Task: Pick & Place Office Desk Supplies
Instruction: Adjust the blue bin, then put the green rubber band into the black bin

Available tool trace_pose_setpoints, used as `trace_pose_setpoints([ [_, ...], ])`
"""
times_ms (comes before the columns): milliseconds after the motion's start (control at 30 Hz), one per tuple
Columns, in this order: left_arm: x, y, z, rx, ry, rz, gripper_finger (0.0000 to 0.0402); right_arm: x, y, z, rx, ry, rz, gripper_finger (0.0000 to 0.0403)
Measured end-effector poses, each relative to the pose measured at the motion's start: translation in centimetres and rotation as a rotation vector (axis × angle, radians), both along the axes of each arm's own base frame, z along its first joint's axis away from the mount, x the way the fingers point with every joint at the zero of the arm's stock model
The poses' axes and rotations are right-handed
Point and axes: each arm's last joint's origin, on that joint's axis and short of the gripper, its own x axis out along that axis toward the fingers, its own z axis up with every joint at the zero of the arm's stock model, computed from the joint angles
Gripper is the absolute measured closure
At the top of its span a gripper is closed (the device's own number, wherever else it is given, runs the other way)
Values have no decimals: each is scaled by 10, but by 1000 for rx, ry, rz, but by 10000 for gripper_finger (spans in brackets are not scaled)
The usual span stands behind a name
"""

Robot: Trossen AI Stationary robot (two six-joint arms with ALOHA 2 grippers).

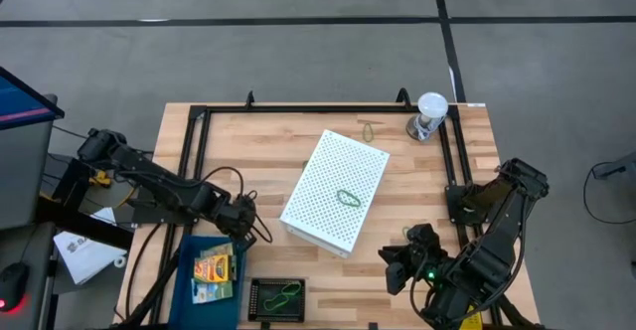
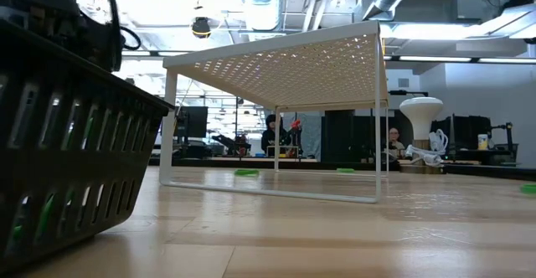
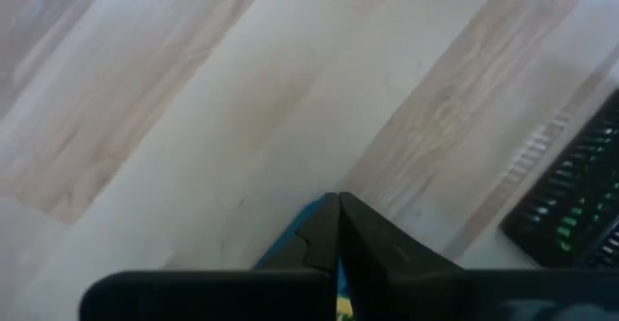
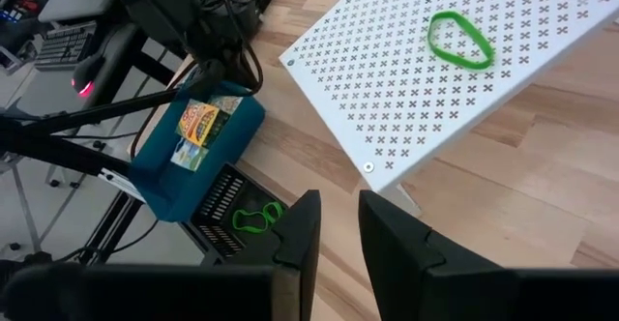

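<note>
Wooden bench (image 1: pixel 417 186) carries a green band (image 1: pixel 347 198) atop the white perforated box (image 1: pixel 333 191), while left fingers (image 3: pixel 338 226) sit clenched and right fingers (image 4: pixel 302 232) slightly parted.

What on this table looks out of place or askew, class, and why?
A green rubber band lies loose on top of the white perforated box, while others sit in the black basket. The box itself sits skewed to the table edges.

The table (image 1: pixel 417 181) is pale butcher-block wood, smooth with a slight sheen. The white box (image 1: pixel 336 191) looks like matt perforated metal. The black basket (image 4: pixel 227 205) is slatted plastic. The green band (image 4: pixel 458 39) looks rubbery.
</note>
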Motion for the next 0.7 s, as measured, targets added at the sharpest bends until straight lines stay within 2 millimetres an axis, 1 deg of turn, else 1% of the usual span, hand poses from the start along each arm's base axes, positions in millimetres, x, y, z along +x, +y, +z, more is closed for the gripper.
trace_pose_setpoints([
  [200,11,8,7,-3,-120,-30,390,0,0,0,-5,4,0,330],
  [333,24,11,15,-37,-272,-69,377,-1,-2,-1,-17,13,-1,330],
  [467,41,13,30,-96,-494,-102,360,-3,-5,-2,-27,31,-24,330],
  [533,48,14,42,-107,-607,-118,349,-5,-6,-2,-25,38,-42,330],
  [700,63,18,74,-27,-754,-194,317,-5,-10,-3,-38,54,-61,330],
])
